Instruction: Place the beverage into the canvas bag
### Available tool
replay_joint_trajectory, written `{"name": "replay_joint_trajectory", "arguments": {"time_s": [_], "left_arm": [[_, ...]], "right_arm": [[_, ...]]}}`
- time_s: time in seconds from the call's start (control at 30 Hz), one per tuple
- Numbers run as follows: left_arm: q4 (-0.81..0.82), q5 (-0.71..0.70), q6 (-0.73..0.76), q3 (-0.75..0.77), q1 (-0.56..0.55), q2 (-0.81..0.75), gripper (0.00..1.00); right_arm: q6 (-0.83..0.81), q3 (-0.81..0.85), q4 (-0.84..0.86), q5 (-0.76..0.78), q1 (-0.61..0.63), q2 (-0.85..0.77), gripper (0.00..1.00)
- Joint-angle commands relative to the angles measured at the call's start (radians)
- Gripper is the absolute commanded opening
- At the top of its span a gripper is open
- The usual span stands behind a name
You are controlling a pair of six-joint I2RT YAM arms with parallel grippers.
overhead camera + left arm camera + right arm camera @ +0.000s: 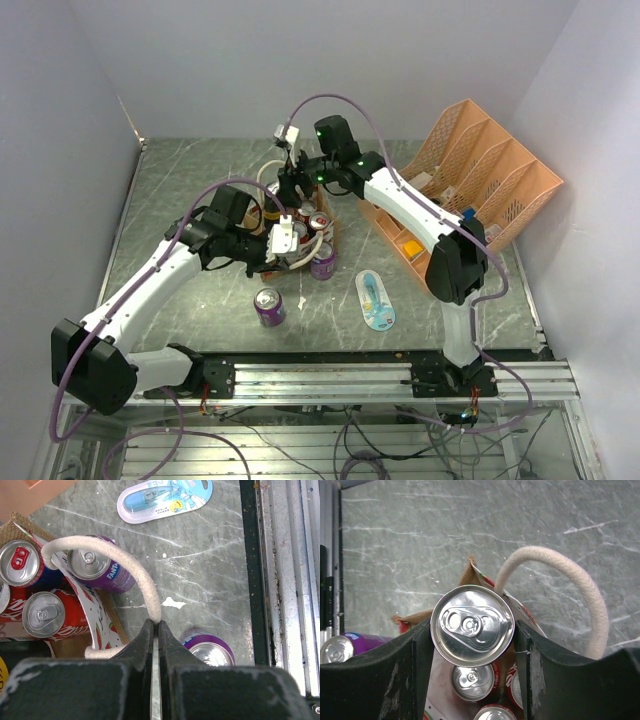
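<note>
We see the right gripper (pixel 471 636), its jaws clamped on the silver-topped beverage can (pixel 472 624), holding it directly above the open canvas bag (pixel 468 572), inside which other cans (pixel 471 681) stand, while the left gripper (pixel 155 630), jaws narrow, pinches the bag's white handle (pixel 132 562) over the worktop (pixel 210 580).

Robot lab cell: white partitions (pixel 60 100), aluminium rail (pixel 330 375).

Through my left wrist I read "Fanta" in white letters on the purple can (pixel 107 575). A red can (pixel 12 609) carries white Coca-Cola script, cut off at the edge. The blister pack (pixel 165 497) print is too small to read.
</note>
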Motion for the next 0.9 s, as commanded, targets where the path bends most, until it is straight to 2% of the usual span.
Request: {"name": "replay_joint_trajectory", "arguments": {"time_s": [0.0, 0.47, 0.87], "left_arm": [[0.011, 0.014, 0.015, -0.01, -0.009, -0.019, 0.07], [0.014, 0.01, 0.007, -0.006, -0.008, -0.021, 0.07], [0.013, 0.007, 0.005, -0.001, -0.008, -0.028, 0.07]], "right_arm": [[-0.021, 0.053, 0.039, 0.047, 0.003, 0.021, 0.0], [-0.045, -0.016, 0.031, 0.236, 0.004, 0.058, 0.0], [-0.059, -0.065, 0.034, 0.258, 0.008, 0.111, 0.01]]}}
